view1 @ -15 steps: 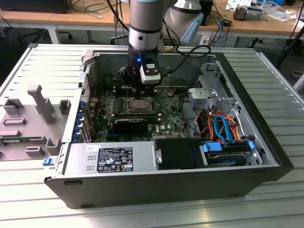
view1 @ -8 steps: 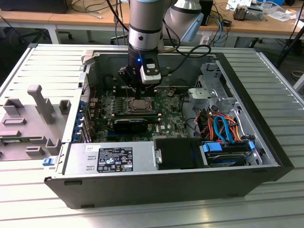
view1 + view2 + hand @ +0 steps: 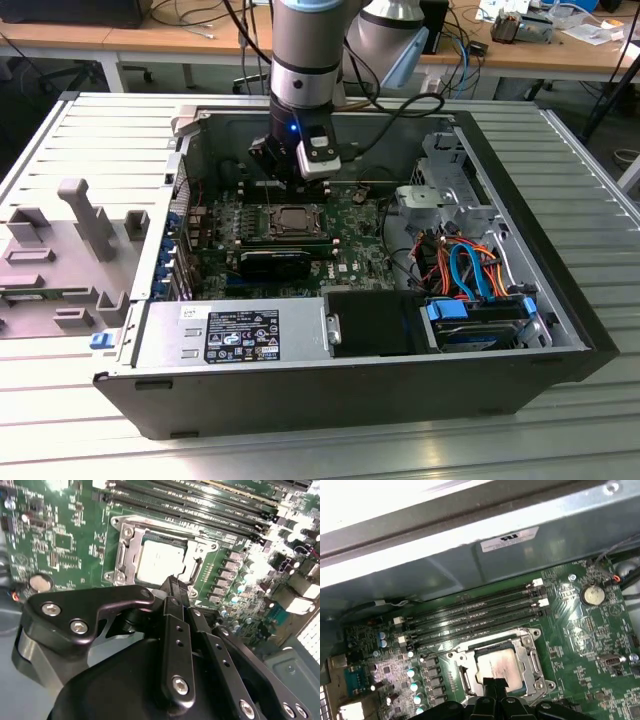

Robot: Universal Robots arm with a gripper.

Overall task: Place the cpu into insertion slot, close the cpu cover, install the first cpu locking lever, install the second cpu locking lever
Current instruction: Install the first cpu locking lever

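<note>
Silver-grey metal is seen just beyond the fingers (image 3: pixel 172 587): the cpu (image 3: pixel 157 562) is seated flat in the insertion slot (image 3: pixel 193 570), and the cpu cover (image 3: pixel 127 555) is laid down around it, its window framing the chip's top. The first two steps are therefore judged to be done. One thin locking lever (image 3: pixel 165 529) is seen lying along the cover's edge on the side far from the fingers. Whether it is hooked under its catch cannot be told, nor can the state of the second lever. The lever work is judged to be what is left.

The fingers are held closed to a single narrow tip, with nothing gripped between them. In both wrist views the tip is poised over the near edge of the slot, and contact with the cover cannot be confirmed. In the exterior view the arm (image 3: pixel 305 50) is held upright, reaching straight down into the open computer case (image 3: pixel 520 330), which is laid on the ribbed metal worktop (image 3: pixel 600 200). The memory slots (image 3: pixel 475 612) are found beyond the slot from the fingers.
</note>
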